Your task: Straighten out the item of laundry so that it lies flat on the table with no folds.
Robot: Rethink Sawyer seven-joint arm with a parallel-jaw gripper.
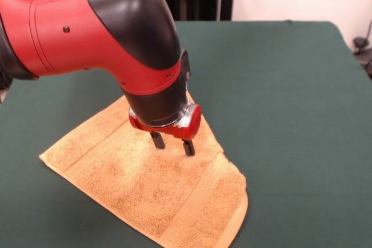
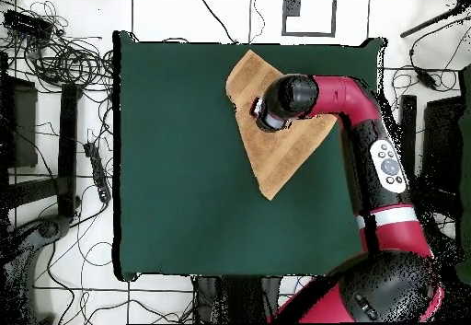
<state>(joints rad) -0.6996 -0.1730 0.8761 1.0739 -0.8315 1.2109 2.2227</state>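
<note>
While the towel (image 1: 145, 184) lies folded into a triangle near the table (image 1: 290, 85) edge, the tool (image 1: 172, 142) sits spread over it, pinching nothing. Risk: closing mid-panel likely grabs both layers, dragging the fold along.

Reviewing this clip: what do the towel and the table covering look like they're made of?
The towel looks like golden-orange terry cloth: a fuzzy looped pile, with a flatter woven band near one edge. The table seems covered in dark green felt-like fabric: matte, with no sheen or visible weave. Both are judged by look alone.
</note>
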